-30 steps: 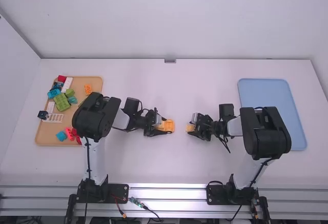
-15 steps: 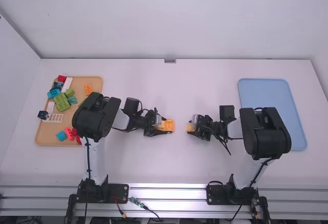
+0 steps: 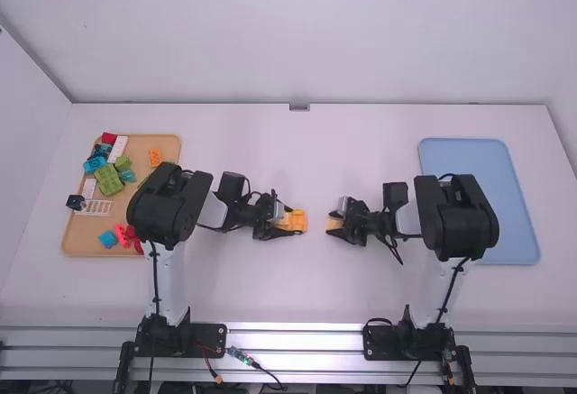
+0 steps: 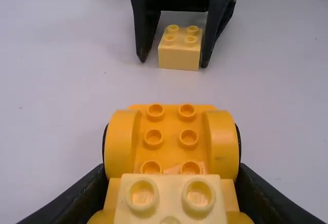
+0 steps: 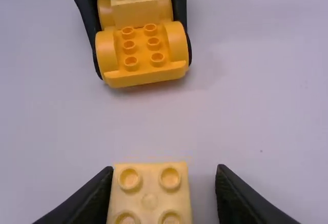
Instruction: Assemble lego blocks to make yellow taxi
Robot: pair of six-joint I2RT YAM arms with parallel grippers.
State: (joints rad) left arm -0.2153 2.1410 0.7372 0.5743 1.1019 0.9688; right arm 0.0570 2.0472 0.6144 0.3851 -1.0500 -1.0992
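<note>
white table (image 3: pixel 299 288), tan tray (image 3: pixel 83 237) at left, blue tray (image 3: pixel 473 160) at right

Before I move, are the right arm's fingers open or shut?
Open: a gap shows between one of the right arm's fingers and the pale yellow block.

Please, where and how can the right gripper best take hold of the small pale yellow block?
Probably grip the block by two opposite side walls, below the studs, coming from the side away from the orange base. Its studs face up, its walls look flat and straight, and the open right gripper straddles it.
</note>
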